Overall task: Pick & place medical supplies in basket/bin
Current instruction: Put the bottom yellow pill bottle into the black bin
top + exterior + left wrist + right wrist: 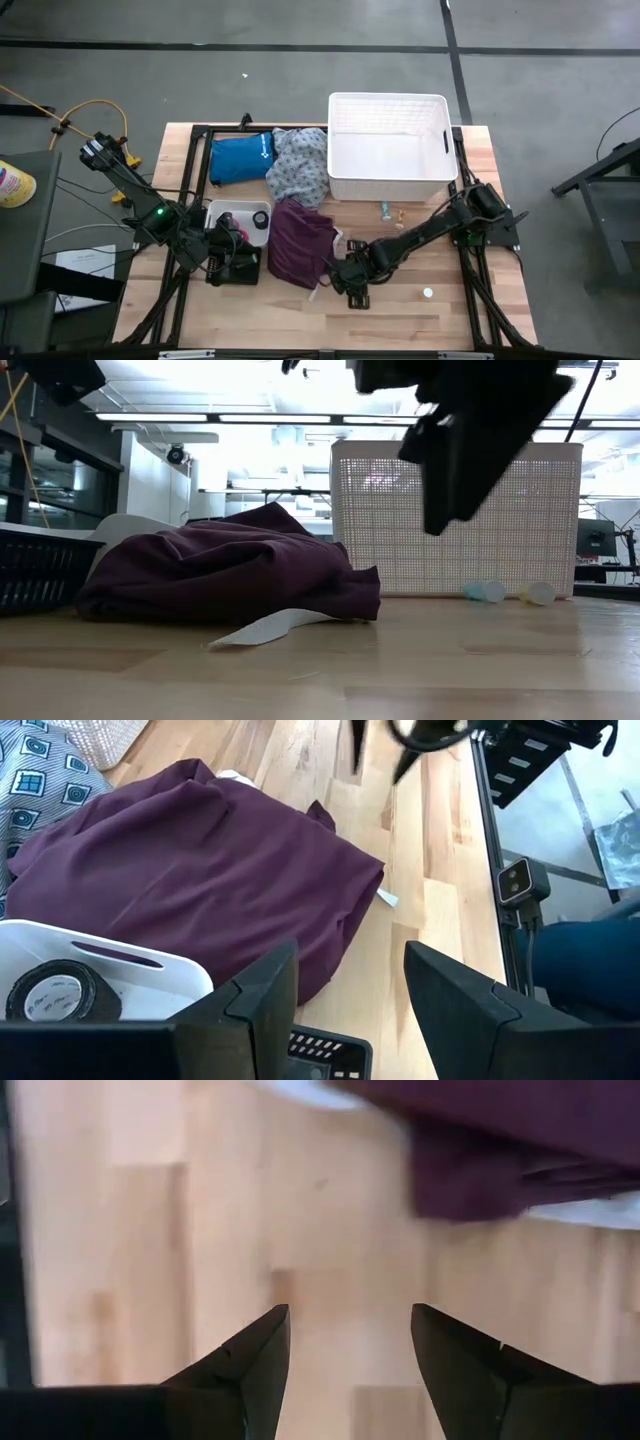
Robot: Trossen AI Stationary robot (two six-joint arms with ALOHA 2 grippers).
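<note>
In the low view the right arm (pixel 480 430) was a dark blur cut off by the top edge, and it covered part of the basket (pixel 400 520). The crate (pixel 40 565) ran off the side there, and the maroon cloth (pixel 230 575) hid the tray behind it. Two small pieces (pixel 512 592) by the basket were too blurred to identify. In the left wrist view the grey-patterned cloth (pixel 40 780) was cut by the edge, the tray (pixel 150 982) was partly behind the fingers (pixel 255 1005), and the right gripper (pixel 400 740) was blurred. From above, a white speck (pixel 428 293) on the table (pixel 480 310) was too small to name.
</note>
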